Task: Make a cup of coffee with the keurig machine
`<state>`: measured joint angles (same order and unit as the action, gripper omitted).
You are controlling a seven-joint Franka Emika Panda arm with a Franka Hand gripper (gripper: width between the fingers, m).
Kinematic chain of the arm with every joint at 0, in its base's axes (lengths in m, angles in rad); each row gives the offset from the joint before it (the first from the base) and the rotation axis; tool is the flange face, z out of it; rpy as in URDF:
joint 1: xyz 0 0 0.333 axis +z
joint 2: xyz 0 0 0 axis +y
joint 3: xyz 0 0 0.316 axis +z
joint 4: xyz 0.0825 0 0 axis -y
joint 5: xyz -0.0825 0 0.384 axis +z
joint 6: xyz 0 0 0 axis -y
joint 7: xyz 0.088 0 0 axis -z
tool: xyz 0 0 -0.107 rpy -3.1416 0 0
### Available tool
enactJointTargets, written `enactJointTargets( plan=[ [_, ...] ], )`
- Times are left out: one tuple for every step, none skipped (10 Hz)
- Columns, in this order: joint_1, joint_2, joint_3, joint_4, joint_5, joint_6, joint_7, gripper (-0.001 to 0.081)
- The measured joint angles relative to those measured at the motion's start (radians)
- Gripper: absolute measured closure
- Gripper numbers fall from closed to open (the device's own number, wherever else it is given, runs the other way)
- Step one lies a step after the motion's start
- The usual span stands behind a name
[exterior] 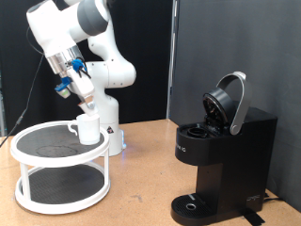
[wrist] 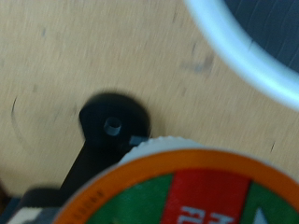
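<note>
The keurig machine (exterior: 226, 141) stands at the exterior view's right, black, with its rounded lid tipped up and open. The white cup (exterior: 87, 128) sits on the top shelf of a white round rack (exterior: 38, 160) at the exterior view's left. My gripper (exterior: 68, 88) hangs in the air above and just left of the cup, angled downward. In the wrist view a coffee pod (wrist: 187, 191) with an orange rim and a green and red label fills the lower part, very close to the camera, held at the hand. The fingers themselves do not show clearly.
The rack has two tiers with dark mesh shelves; its white rim (wrist: 243, 51) also crosses the wrist view. The arm's white base (exterior: 111, 118) stands right behind the rack. A dark round blurred shape (wrist: 114, 121) lies on the wooden tabletop (exterior: 141, 193).
</note>
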<state>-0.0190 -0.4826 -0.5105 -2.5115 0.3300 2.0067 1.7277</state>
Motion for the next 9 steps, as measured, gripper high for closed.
enactJointTargets(
  plan=[
    [0.025,0.0,-0.003,0.017,0.083,-0.028,0.0,0.0449],
    [0.051,0.002,-0.001,0.034,0.145,-0.046,0.002,0.0449],
    [0.076,0.007,0.004,0.048,0.187,-0.055,0.007,0.0449],
    [0.096,0.013,0.016,0.059,0.216,-0.054,0.022,0.0449],
    [0.106,0.017,0.044,0.063,0.224,-0.022,0.064,0.0449],
    [0.105,0.023,0.071,0.064,0.224,0.009,0.104,0.0449],
    [0.105,0.023,0.067,0.063,0.224,0.002,0.093,0.0449],
    [0.106,0.023,0.058,0.064,0.233,-0.009,0.078,0.0449],
    [0.109,0.024,0.049,0.066,0.274,-0.011,0.071,0.0449]
  ],
)
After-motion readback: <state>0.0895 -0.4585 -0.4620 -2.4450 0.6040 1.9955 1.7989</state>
